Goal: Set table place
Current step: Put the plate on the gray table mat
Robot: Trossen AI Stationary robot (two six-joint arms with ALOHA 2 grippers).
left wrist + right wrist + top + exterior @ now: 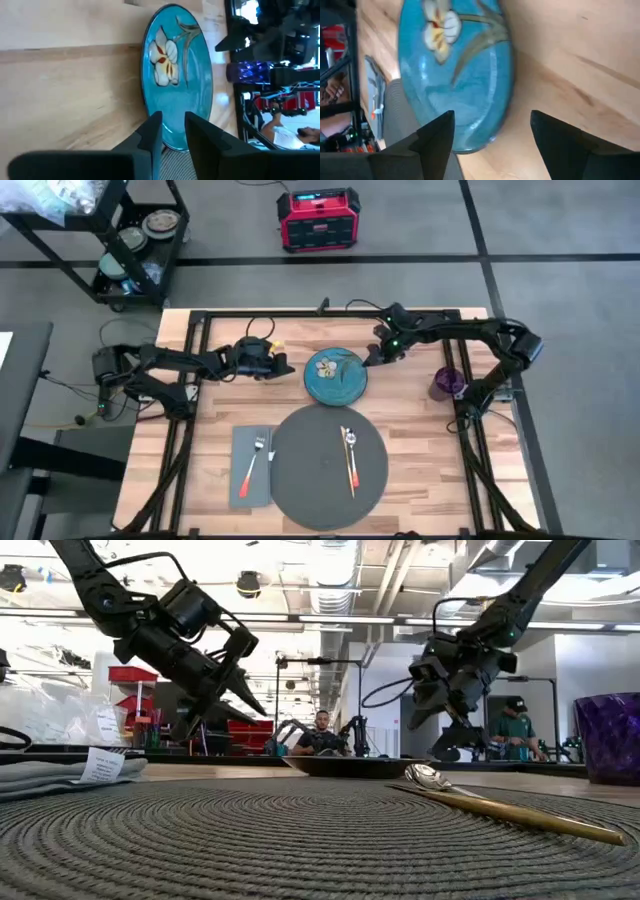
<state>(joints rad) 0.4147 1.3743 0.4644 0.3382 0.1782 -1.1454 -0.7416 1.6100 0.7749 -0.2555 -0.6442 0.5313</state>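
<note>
The teal plate (335, 375) with a flower pattern lies flat on the table (420, 430), just beyond the far edge of the round dark grey place (330, 470). My left gripper (288, 368) hovers at the plate's left edge, open by a narrow gap (173, 132). At the plate's right edge hovers my right gripper (372, 358), wide open (492, 132), with its fingers spread above the rim. In the low view both grippers hang clear above the plate (350, 766). A silver spoon (500, 805) lies on the place.
A grey napkin (252, 470) with a red-handled fork lies left of the place. A purple cup (446, 383) stands at the table's right. Black frame bars (300, 313) run along the table's far side and both ends. People sit in the room behind (320, 735).
</note>
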